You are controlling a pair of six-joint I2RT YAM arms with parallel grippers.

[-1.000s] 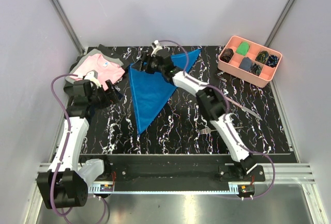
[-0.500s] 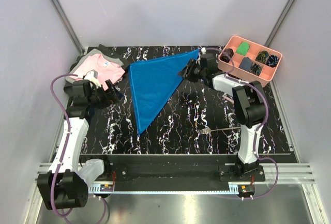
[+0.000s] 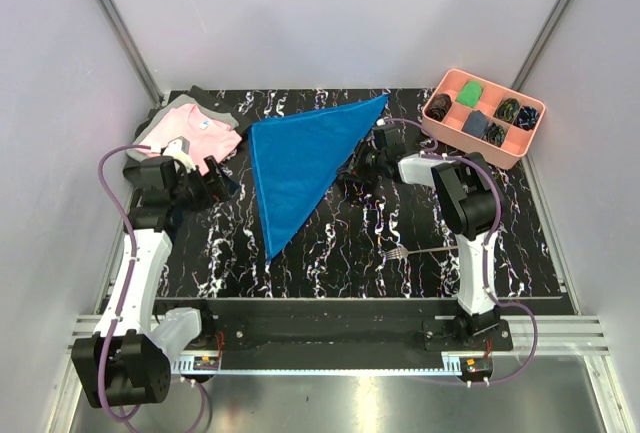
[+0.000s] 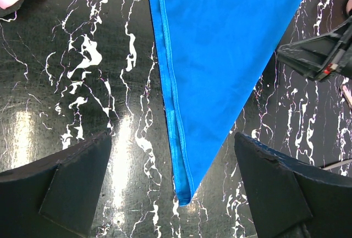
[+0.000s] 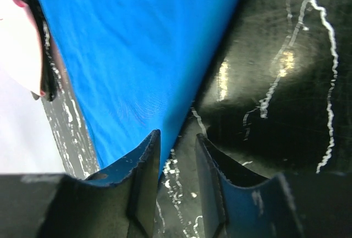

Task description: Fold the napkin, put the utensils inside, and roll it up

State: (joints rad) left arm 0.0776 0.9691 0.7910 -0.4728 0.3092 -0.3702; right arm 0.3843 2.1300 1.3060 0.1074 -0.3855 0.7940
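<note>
Just beside right pincer [image 3: 358, 170]: napkin [image 3: 300, 158] edge.

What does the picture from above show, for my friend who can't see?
A shiny blue napkin, shaped like a triangle, lies on a black marbled table. The right tool is beside its right edge; the left tool is wide open on its left. A fork lies nearer the front, a pink shirt far left, a pink tray far right.
</note>
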